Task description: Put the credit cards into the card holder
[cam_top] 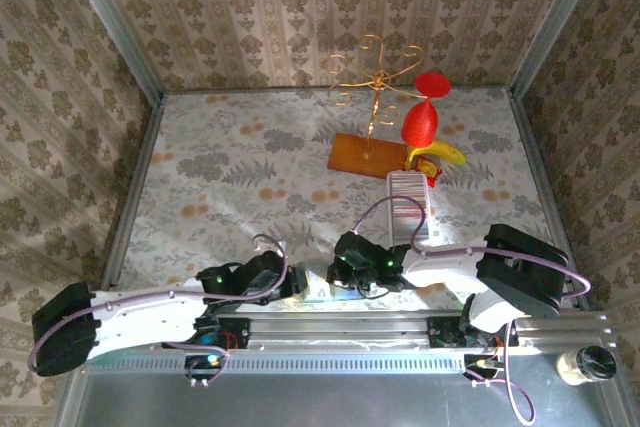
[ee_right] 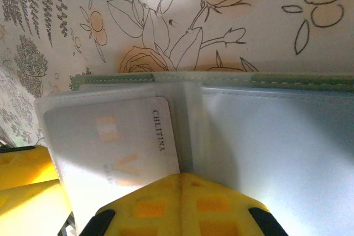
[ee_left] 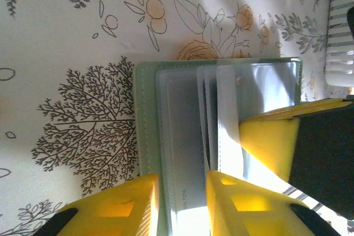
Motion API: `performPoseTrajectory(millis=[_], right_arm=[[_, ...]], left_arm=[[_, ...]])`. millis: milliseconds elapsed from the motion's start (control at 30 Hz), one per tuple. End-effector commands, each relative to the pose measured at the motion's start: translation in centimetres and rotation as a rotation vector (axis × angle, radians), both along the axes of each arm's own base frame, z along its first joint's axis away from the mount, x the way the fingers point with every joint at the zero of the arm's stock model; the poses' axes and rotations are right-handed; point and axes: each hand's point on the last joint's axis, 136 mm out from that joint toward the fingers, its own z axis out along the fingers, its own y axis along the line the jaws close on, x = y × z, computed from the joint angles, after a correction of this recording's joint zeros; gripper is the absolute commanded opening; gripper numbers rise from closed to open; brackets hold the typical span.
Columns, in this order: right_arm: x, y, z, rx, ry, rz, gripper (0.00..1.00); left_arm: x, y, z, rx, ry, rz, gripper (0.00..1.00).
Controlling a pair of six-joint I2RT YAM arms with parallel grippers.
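While both arms lie folded along the near edge of the flower-printed table [cam_top: 220,167], their claws meet at its middle.

Left claw [ee_left: 182,197]: yellow fingers a narrow gap apart, straddling the near end of a clear pocket leaf. Cannot tell whether they pinch it.

Small grey-green folding card holder [ee_left: 221,125]: lies open on the table just inside the near edge, between the two claws. Its bluish-grey clear pockets face up, and a green stitched rim shows round them.

Pale whitish plastic credit card [ee_right: 110,136], printed CHLITINA along one edge: sits inside a translucent pocket, left of the fold in the right wrist view.

Right claw [ee_right: 182,183]: fingers closed tight together with nothing between them, tips down on the holder's inner pockets at the fold.

Long white ribbed tray [cam_top: 408,209]: right of centre, beyond the holder toward the far edge.

Brown wooden board [cam_top: 365,154]: just behind the tray's far end and carrying a gold wire stand [cam_top: 378,77].
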Motion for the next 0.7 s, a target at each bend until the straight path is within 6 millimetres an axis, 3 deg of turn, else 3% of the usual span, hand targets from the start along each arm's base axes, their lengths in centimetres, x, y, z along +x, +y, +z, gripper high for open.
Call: performPoseTrajectory(millis=[0,233,433,667], right_arm=[[0.0,0.1,-0.4,0.000,-0.010,-0.014,0.01],[0.0,0.0,-0.5,-0.004,-0.010,-0.015,0.01],[0.0,0.1,-0.3,0.001,-0.011,-0.013,0.00],[0.0,0.1,-0.3,0.002,-0.010,-0.012,0.00]], left_arm=[[0.0,1.5,-0.4,0.053,0.010,0.053,0.29],[0.4,2.8,-0.3,0.046,-0.003,0.110,0.28],[0.2,1.5,-0.1,-0.010,0.004,0.087,0.42],[-0.1,-0.1,-0.4,-0.028,0.026,0.043,0.43]])
